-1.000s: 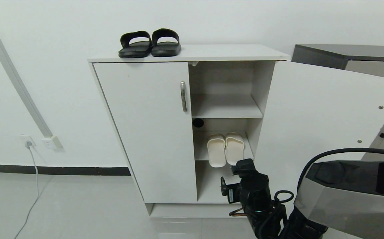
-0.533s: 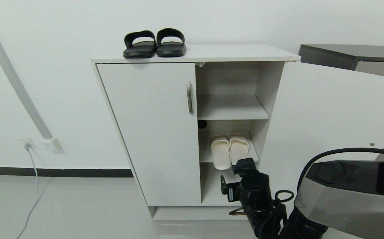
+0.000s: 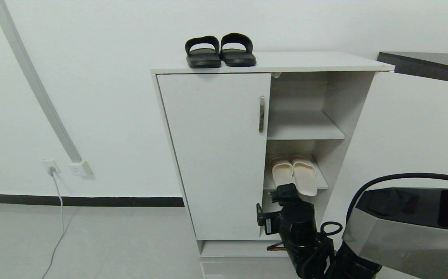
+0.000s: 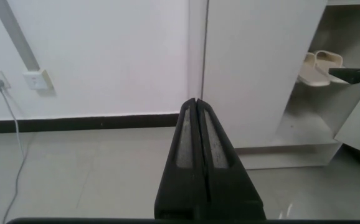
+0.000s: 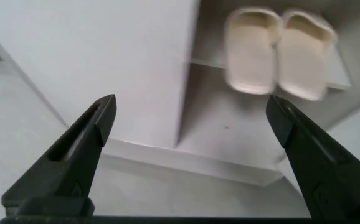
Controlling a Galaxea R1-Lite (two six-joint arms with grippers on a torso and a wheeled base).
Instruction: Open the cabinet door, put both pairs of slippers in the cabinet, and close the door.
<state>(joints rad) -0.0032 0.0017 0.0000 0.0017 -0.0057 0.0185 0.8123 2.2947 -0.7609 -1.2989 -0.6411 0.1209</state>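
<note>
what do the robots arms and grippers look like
Both grippers are black with two long tapered fingers. The left gripper has pale grey strips along its fingers; the right gripper has plain dark fingers. The right arm is black and chunky, with black cables looping beside it.

The head view looks forward and down from a little way back, taking in the whole cabinet. The left wrist view sits low and farther out, facing along the left gripper toward the cabinet's foot. The right wrist view is close, aimed past the right gripper into the open side. All three catch the cream slippers.
</note>
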